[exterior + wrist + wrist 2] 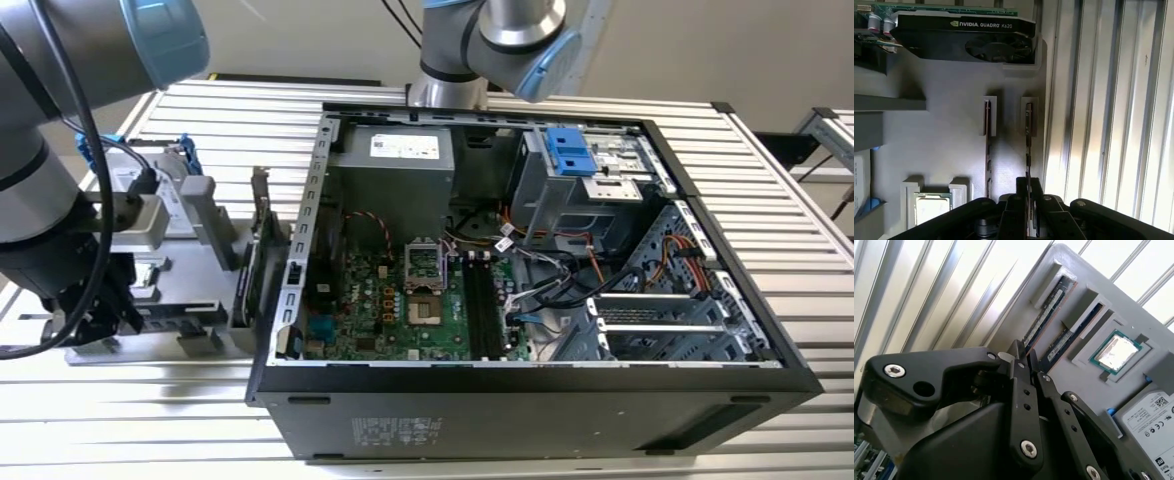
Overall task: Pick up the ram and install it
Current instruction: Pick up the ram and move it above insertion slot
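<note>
Slatted metal table (787,150) under everything. Open computer case (534,250) just beside the tray (200,262), on the exterior view's right of it. Side panel off, green board exposed.

Robot arm (40,190) over the tray, reaching down onto it from the exterior view's left.

Grey tray flat on the table, parts seated in moulded pockets and slots.

Graphics card (964,37) on edge along one end of the tray, fan side facing the first wrist view.

Hard drive (1149,415) label-up in a tray pocket, well in from the tray's table-side edge.

Gripper (1024,352) down at the tray's table-side edge. Fingers (1021,195) nearly closed, gap no wider than a stick, one on each side of the ram stick (1028,135). Clamped on it as far as both wrist views show.

Ram stick on edge in the slot nearest the tray's table-side edge, seated, not lifted. Long side parallel to that edge.

Second stick (988,145) in the next tray slot inward, parallel, apart from the first, untouched.

Processor (1116,351) flat in a square tray pocket, just inward of the second stick, shiny face up.
</note>
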Controlling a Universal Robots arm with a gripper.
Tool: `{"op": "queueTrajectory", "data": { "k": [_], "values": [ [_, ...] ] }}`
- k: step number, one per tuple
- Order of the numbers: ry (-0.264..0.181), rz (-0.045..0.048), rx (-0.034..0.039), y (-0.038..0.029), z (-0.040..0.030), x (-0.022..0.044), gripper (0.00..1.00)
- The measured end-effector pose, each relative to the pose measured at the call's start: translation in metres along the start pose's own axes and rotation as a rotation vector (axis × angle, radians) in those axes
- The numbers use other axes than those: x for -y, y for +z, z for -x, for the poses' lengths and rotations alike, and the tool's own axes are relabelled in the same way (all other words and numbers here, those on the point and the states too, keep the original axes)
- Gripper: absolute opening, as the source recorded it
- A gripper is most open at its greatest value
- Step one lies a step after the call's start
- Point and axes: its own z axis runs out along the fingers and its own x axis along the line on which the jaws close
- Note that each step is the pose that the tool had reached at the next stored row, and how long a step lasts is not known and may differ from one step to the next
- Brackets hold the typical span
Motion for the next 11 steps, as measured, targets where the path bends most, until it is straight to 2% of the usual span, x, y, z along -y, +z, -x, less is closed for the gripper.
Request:
{"op": "queueTrajectory", "data": {
  "k": [11],
  "values": [
    [0.000, -0.0003, 0.0002, -0.0025, 0.0000, 0.0000, 0.00]
  ]
}}
